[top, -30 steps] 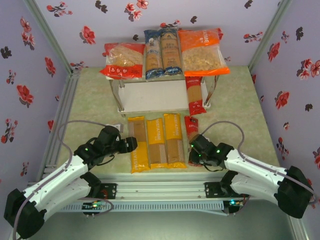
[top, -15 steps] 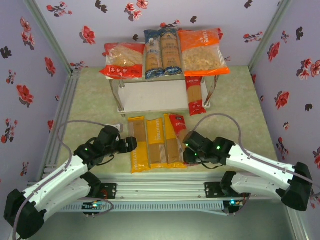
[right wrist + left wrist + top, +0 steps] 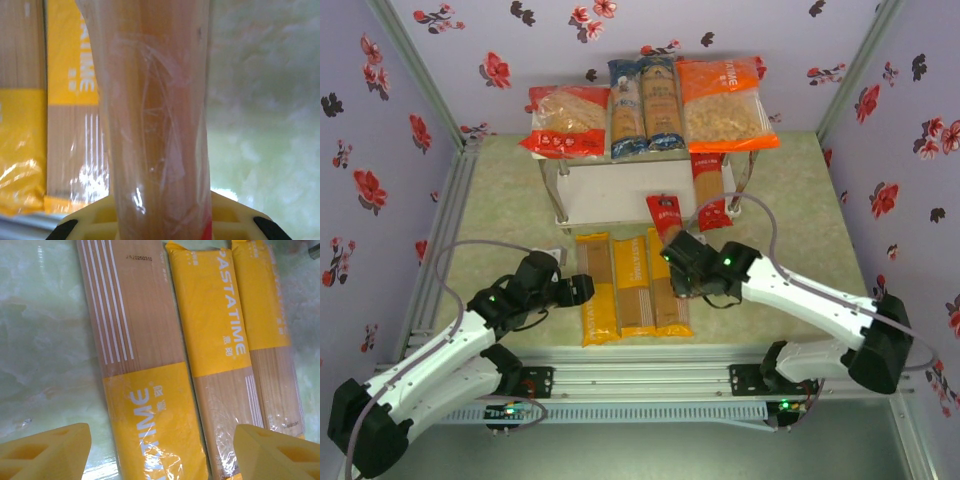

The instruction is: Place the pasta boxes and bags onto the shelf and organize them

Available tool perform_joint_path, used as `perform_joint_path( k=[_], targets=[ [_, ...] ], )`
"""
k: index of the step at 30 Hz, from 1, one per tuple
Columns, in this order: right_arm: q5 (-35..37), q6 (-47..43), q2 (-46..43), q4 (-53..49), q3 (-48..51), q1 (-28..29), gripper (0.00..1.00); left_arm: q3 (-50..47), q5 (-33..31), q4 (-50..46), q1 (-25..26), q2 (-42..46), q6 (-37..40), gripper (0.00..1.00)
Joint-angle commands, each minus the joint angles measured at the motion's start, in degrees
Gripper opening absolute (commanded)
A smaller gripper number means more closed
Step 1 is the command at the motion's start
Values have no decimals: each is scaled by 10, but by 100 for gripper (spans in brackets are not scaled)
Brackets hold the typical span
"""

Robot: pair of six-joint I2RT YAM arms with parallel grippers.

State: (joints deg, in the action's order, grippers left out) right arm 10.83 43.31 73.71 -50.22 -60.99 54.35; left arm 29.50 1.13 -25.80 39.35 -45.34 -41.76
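Left gripper [image 3: 584,290]: hovering near-left, just beside the yellow row, jaws standing apart and holding nothing; not moving over the last second.
Three yellow-orange spaghetti packs [image 3: 633,285]: lying side by side on the table, near of the shelf, untouched.
Right gripper [image 3: 676,264]: clamping the near end of a red spaghetti pack [image 3: 666,216]. It is swinging the pack from right of the yellow row leftward and farther, and is now over the right yellow pack.
Second red pack [image 3: 708,190]: lying on the lower board's right end, its near end sticking out over the front edge.
Shelf [image 3: 620,195]: lower board lying bare except for the second red pack.
Top tier: carrying the red-ended bag [image 3: 568,120], blue packs [image 3: 645,105] and orange bag [image 3: 725,100].
Meaning: the carry is probably heading for the lower board; the yellow packs are waiting.
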Motion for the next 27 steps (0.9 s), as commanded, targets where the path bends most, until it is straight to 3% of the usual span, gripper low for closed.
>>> perform_joint_path(
  k=[1, 11, 27],
  targets=[
    [75, -67, 28, 39, -56, -35, 0, 20, 0, -17, -5, 13, 16, 76],
    [76, -145, 142, 84, -139, -121, 0, 13, -4, -29, -5, 33, 13, 76],
    [107, -139, 284, 163, -214, -170, 0, 5, -12, -54, -6, 48, 9, 76]
  ],
)
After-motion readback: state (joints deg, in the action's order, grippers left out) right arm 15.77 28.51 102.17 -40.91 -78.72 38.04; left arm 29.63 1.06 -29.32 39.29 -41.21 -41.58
